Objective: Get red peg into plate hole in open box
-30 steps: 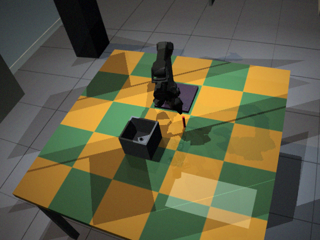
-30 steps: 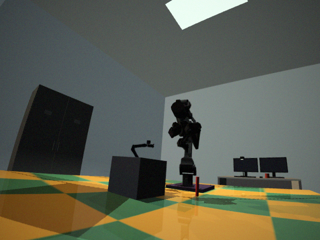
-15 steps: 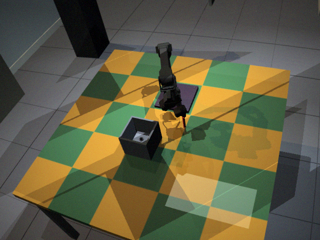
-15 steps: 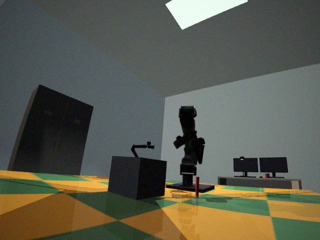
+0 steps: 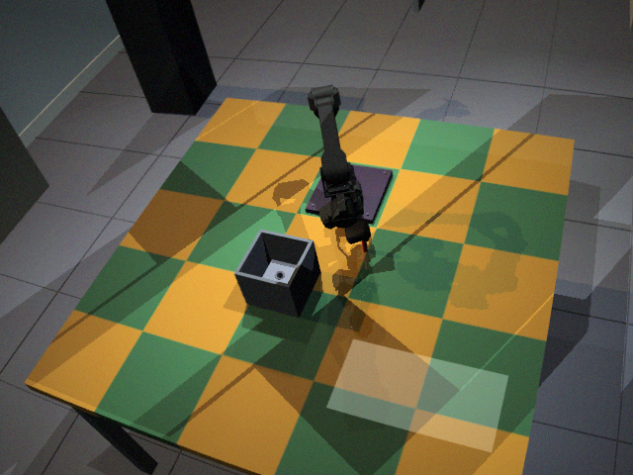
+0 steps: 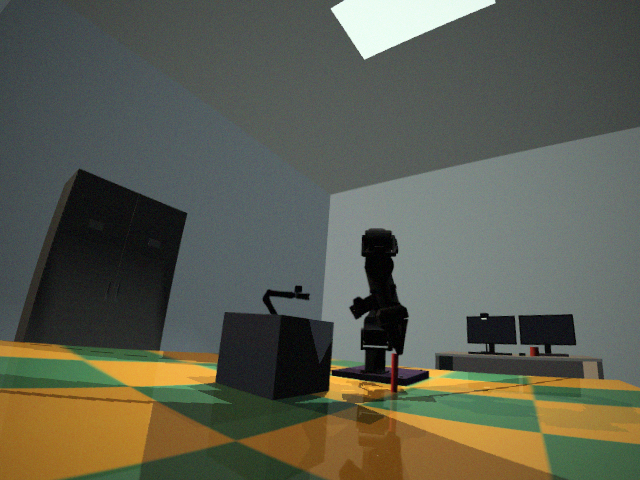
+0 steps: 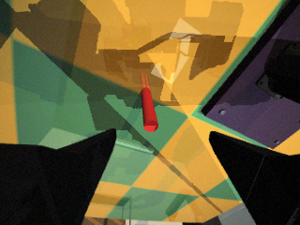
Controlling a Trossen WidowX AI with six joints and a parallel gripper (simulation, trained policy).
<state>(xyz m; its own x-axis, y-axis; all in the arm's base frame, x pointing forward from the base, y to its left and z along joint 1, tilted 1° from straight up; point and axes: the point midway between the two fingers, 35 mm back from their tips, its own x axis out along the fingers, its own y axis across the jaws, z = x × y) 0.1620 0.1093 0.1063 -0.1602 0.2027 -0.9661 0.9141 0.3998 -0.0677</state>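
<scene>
The red peg point(image 5: 364, 246) point(image 6: 394, 373) point(image 7: 149, 107) stands upright on the checkered table, to the right of the box in the top and exterior views. My gripper point(image 7: 163, 134) is open and empty, with its fingers wide apart. It points down just above the peg; in the wrist view the peg's top shows between and slightly beyond the fingertips, left of the middle. The fingers are too dark to separate in the top and exterior views. The open dark box point(image 5: 265, 294) point(image 6: 248, 353) stands on the table. Its pale bottom plate point(image 5: 274, 266) has a dark-ringed hole point(image 5: 279, 274), with no peg in it.
The arm's purple base plate point(image 5: 379, 189) point(image 6: 413, 375) point(image 7: 281, 119) lies behind the peg in the top and exterior views. The box's tall walls stand left of the gripper in those views. A dark cabinet point(image 6: 103, 268) and a desk with monitors point(image 6: 491, 330) are beyond the table.
</scene>
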